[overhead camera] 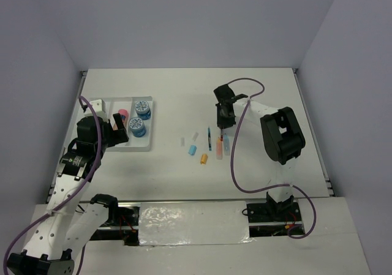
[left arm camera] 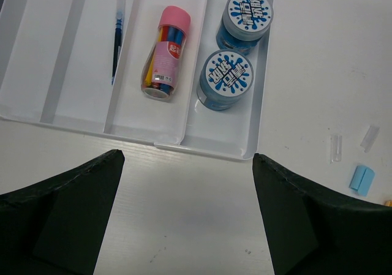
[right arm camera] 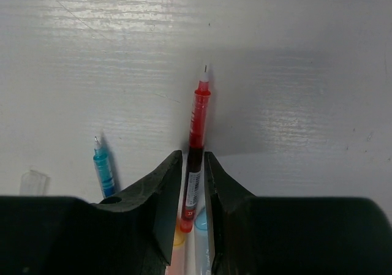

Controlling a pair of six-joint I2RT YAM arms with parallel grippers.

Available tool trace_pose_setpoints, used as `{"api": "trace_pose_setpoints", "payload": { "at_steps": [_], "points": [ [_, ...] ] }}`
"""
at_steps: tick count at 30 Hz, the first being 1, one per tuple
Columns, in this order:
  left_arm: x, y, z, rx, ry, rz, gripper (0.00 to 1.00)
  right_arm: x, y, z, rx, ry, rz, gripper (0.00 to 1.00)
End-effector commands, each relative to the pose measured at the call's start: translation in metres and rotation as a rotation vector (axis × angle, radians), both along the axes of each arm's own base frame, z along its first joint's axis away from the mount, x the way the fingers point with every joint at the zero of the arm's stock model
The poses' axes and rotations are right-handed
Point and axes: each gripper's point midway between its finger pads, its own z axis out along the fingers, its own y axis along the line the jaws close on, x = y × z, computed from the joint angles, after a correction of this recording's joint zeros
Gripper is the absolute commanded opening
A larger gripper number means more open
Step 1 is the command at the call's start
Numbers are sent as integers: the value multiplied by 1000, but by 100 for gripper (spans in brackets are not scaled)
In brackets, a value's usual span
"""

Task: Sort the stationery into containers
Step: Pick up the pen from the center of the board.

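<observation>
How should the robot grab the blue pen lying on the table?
Pinch the blue pen around the middle of its thin barrel, coming straight down from above with fingers on its two long sides. It lies flat on the table, so only the top is open. Open narrowly: the red pen, in the right gripper, is close.

White arm links [overhead camera: 61, 189], black motor housings [overhead camera: 282, 134], purple cables [overhead camera: 236, 158], matte black wedge-shaped tool fingers [right arm camera: 153, 214].

This is looking like a robotics lab cell: pale walls [overhead camera: 190, 24] are closing in a white worktop [overhead camera: 177, 97] on three sides, a left arm [overhead camera: 67, 183] and a right arm [overhead camera: 282, 134] are sitting bolted at its near edge, and purple cables [overhead camera: 232, 158] are trailing from them
</observation>
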Motion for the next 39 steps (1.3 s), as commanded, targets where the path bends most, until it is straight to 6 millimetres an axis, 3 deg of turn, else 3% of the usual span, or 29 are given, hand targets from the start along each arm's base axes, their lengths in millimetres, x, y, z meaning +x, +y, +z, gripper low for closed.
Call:
{"api": "trace_pose_setpoints", "payload": {
  "at_steps": [1,9,17,18,24,27,30,31,33,34,37,38,39],
  "points": [
    [6,-4,16,-5,-56,-25,99,1,-1,-2,9,-15,-26,29],
    [6,-5,16,-6,-54,-26,99,-3,-2,-4,6,-11,-21,27],
    [6,-3,17,-3,-58,-18,99,-7,6,-13,-5,17,-17,18],
    [5,-3,15,-2,-53,-16,99,-6,6,-13,0,17,-23,10],
    [6,-3,15,-4,-51,-13,99,1,30,-5,111,11,15,4],
    [9,-13,15,-34,-47,-59,99,13,57,21,250,-26,57,0],
    [15,-34,16,-89,-33,-157,99,26,70,68,337,-114,94,0],
    [18,-39,16,-100,-25,-177,99,28,71,96,358,-171,102,0],
    [27,-46,16,-125,2,-185,99,27,66,126,363,-237,111,0],
    [33,-54,18,-162,3,-200,99,23,61,157,372,-302,113,0],
    [53,-88,17,-227,49,-251,99,4,42,203,362,-406,103,0],
    [58,-115,2,-223,109,-305,99,-8,35,198,353,-397,101,0],
    [61,-130,0,-218,120,-321,99,-22,29,223,381,-462,102,0]
  ]
}}
